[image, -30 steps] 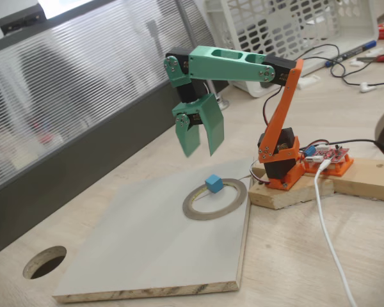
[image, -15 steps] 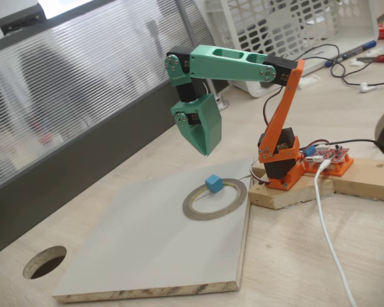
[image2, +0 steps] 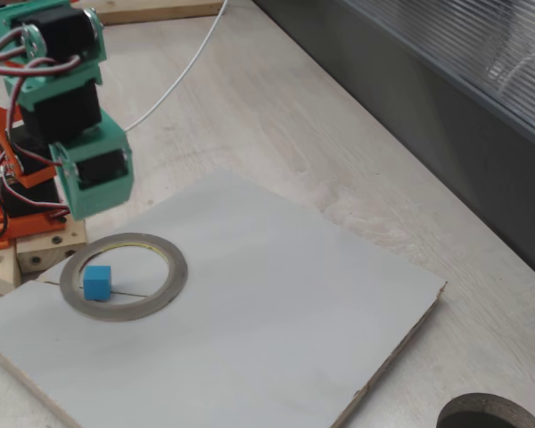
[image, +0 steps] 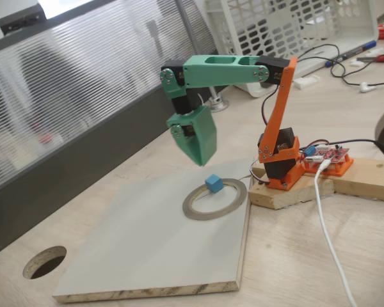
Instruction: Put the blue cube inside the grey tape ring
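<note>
The tiny sky-blue cube point(image: 212, 183) was found resting on the flat grey tape ring point(image: 215, 199), at the band's far edge in one fixed view and on its left side in the other point(image2: 96, 282), so that it sat on the tape itself and not squarely in the hollow centre. The ring point(image2: 124, 275) lay flat on a pale grey board with a raw chipboard edge point(image: 141, 243), which was laid on the light wooden tabletop point(image: 294, 256). The green two-finger gripper point(image: 201, 157) was held in the air above and beside the ring, apart from the cube, its fingers pressed together into a single wedge with nothing between them (in the other fixed view point(image2: 94, 183) only its blocky body could be made out). The orange arm base point(image: 280, 163) was mounted on a wooden block just beside the board. A round dark hole point(image: 45, 261) was cut through the tabletop near the board's corner.
</note>
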Available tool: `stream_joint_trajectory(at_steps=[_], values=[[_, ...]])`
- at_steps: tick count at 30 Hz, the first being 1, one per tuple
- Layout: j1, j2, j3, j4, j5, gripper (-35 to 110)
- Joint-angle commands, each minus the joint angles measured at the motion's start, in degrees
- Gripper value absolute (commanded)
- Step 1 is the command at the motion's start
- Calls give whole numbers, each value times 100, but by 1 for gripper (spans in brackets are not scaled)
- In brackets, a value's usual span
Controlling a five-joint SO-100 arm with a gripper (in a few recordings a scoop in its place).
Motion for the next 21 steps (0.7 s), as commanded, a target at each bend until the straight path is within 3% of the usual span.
stream_joint_trajectory(at_steps=[1,21], values=[[114,79,62,-26,44,1],[79,9,70,-18,35,1]])
